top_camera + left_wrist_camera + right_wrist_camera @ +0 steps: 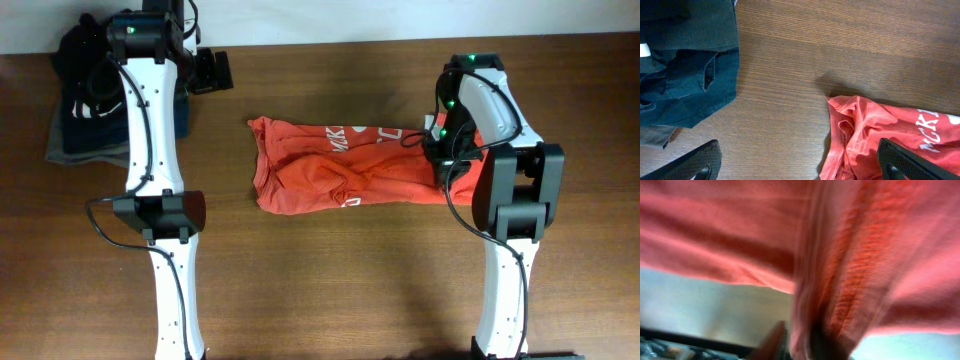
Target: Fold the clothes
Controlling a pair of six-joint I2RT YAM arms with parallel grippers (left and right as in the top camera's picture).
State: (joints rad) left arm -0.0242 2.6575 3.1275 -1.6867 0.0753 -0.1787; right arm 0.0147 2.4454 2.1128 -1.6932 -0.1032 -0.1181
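The clothes, an orange-red T-shirt [340, 165] with white print, lie bunched in a long strip across the middle of the table. My right gripper [440, 165] is at the shirt's right end, mostly hidden under the arm. In the right wrist view the orange fabric [865, 255] fills the blurred frame and narrows into my right gripper [805, 347], which looks shut on it. My left gripper [212, 70] is at the back left, away from the shirt. Its fingers [695, 162] stand wide open above bare wood, and the shirt's left corner [865, 130] lies by the right one.
A pile of dark folded garments [80, 110] sits at the back left corner, behind my left arm. In the left wrist view its black and navy cloth [685, 60] covers the upper left. Bare wooden table [330, 280] stretches in front of the shirt.
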